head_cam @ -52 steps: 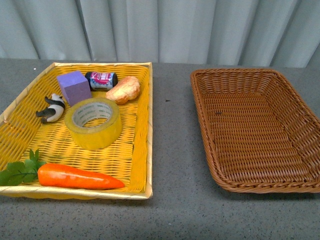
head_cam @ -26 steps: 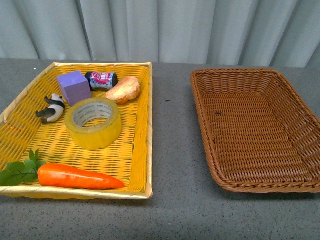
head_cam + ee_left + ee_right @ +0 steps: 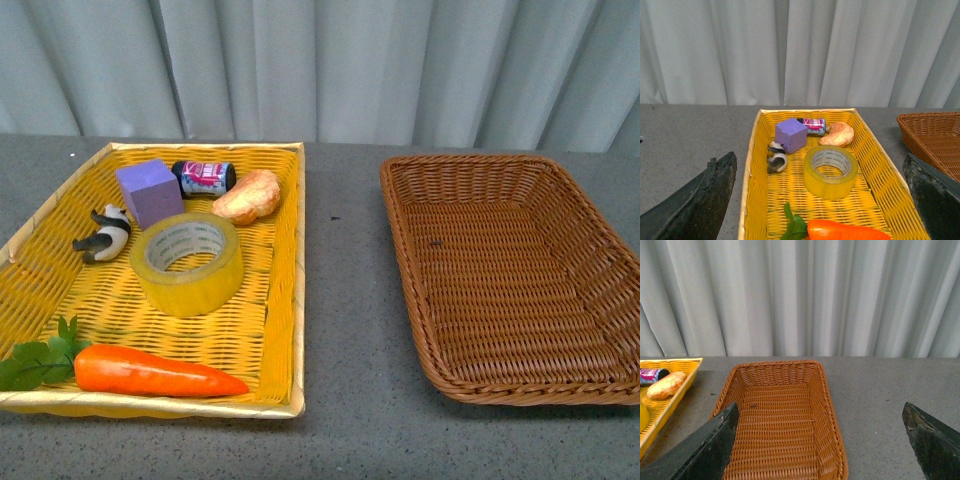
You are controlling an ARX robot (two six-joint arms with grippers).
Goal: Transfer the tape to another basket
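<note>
— While the tape (image 3: 187, 262) lies in the tray (image 3: 250, 320), which way does it face?
— Flat on one rim, hole up, axis upright. It is round, so no long side. Position: mid-tray.
— Edges and room?
— Block (image 3: 148, 193) just behind it, panda (image 3: 103, 232) near its left, bun (image 3: 247, 196) behind-right. Bare weave between it and the carrot (image 3: 150, 372), and a gap to the tray's right wall. Basket (image 3: 500, 260) stands right of the tray with a strip of table (image 3: 345, 300) between; its whole floor shows.
— Count?
— One tape, one block, one panda, one can (image 3: 205, 177), one bun, one carrot; one tray, one basket.
— Your grippers?
— My left gripper (image 3: 818, 155) has its fingers spread wide and faces the tray. My right gripper (image 3: 820, 405) is likewise spread and faces the basket. Both hold nothing.
</note>
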